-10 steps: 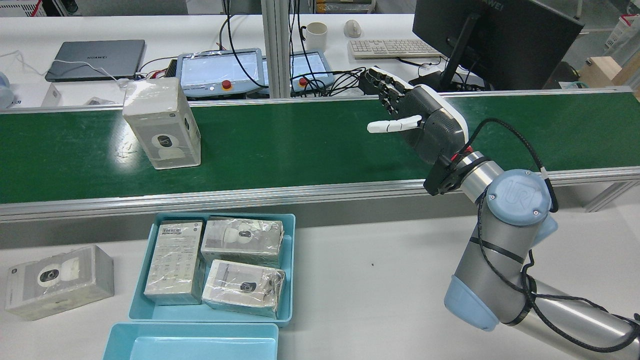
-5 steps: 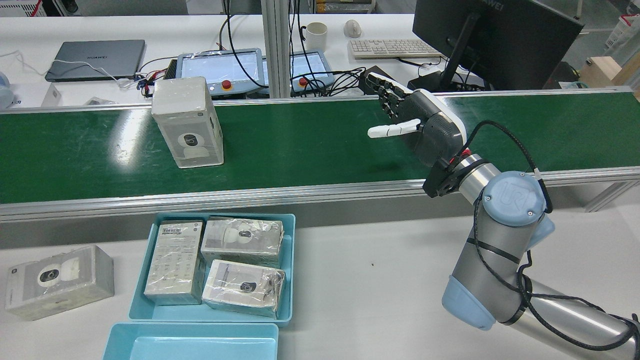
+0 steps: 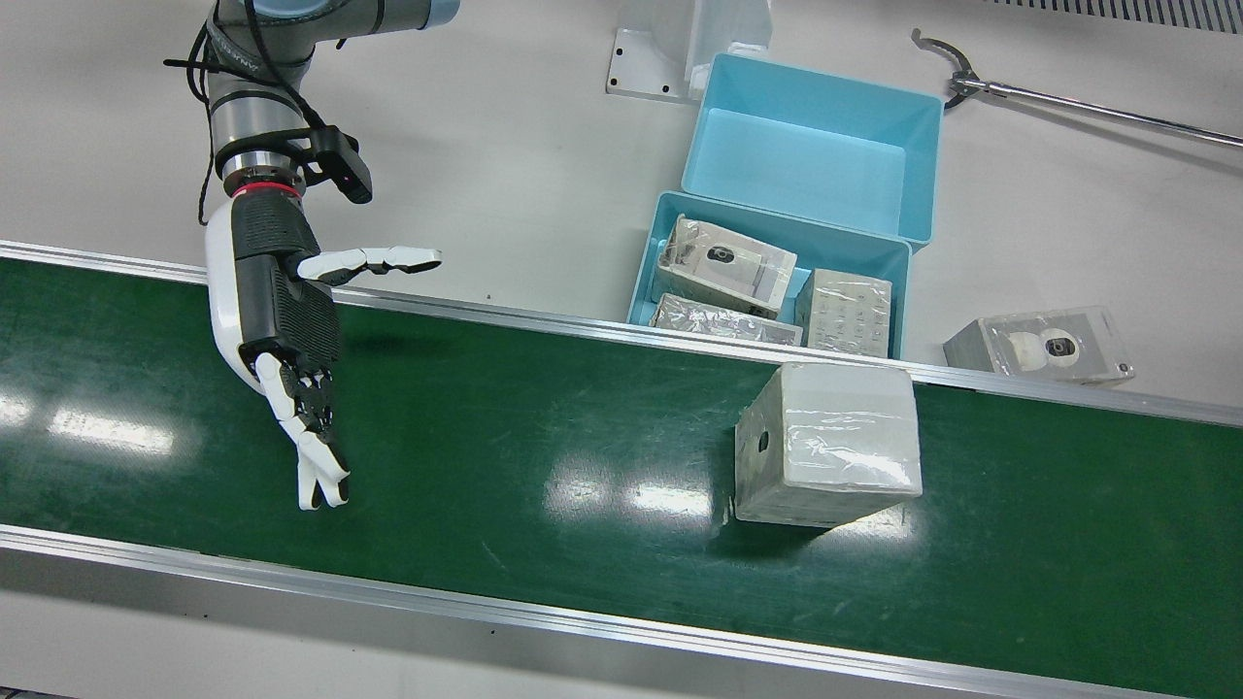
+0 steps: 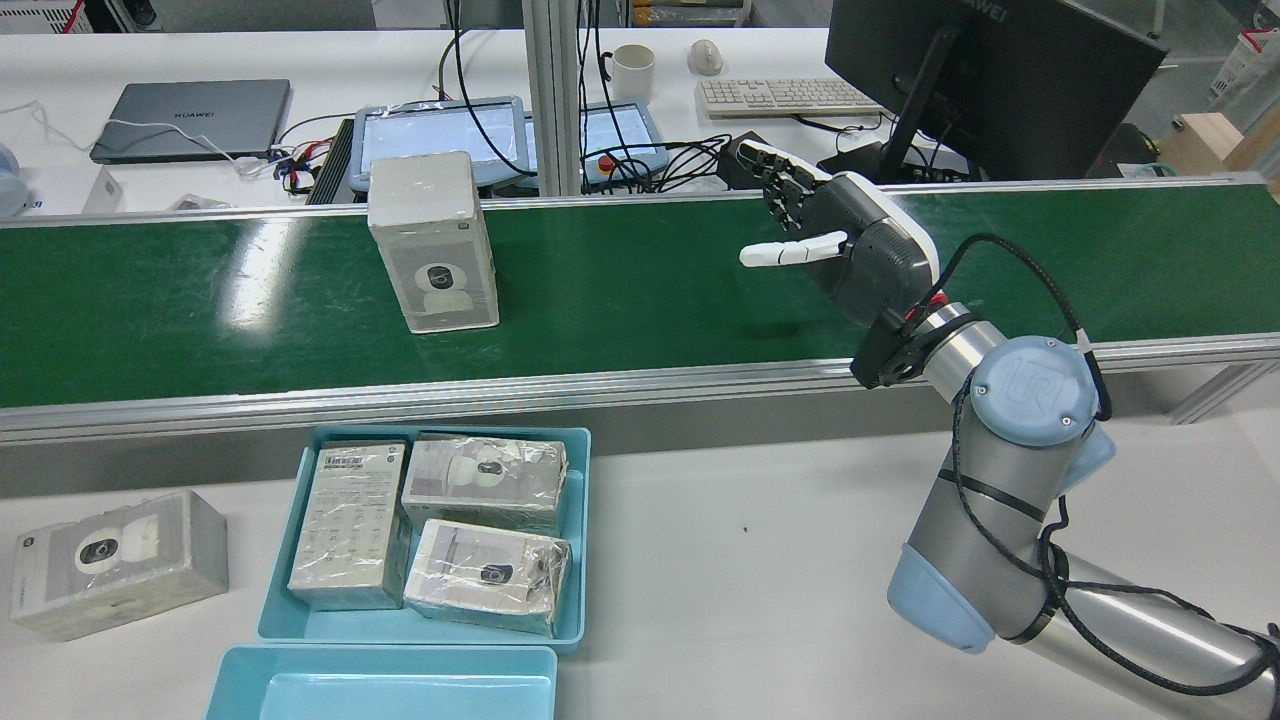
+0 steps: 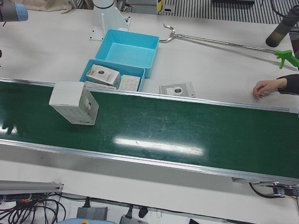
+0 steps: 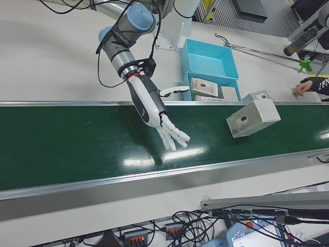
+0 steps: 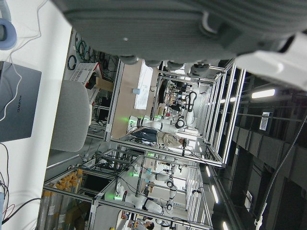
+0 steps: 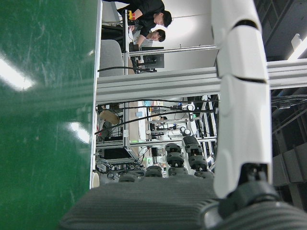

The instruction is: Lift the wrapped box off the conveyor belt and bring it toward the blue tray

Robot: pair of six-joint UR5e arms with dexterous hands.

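Note:
The wrapped box (image 4: 433, 240), pale grey under clear film, stands upright on the green conveyor belt (image 4: 650, 290). It also shows in the front view (image 3: 825, 442), the left-front view (image 5: 74, 102) and the right-front view (image 6: 253, 118). My right hand (image 4: 840, 235) hovers open over the belt, fingers spread, well to the right of the box and apart from it; it shows too in the front view (image 3: 282, 320) and right-front view (image 6: 154, 110). The blue tray (image 4: 585, 530) holds three wrapped boxes. My left hand (image 7: 182, 24) shows only its underside.
A second, empty blue tray (image 3: 811, 165) sits in front of the filled one. A loose wrapped box (image 4: 115, 565) lies on the white table left of the trays. A reacher tool (image 3: 1068, 92) lies on the table. A person's hand (image 5: 268, 86) rests on the table beside the belt.
The wrapped box has travelled rightward along the belt in the rear view, closer to my right hand. The right hand stays open and has barely shifted.

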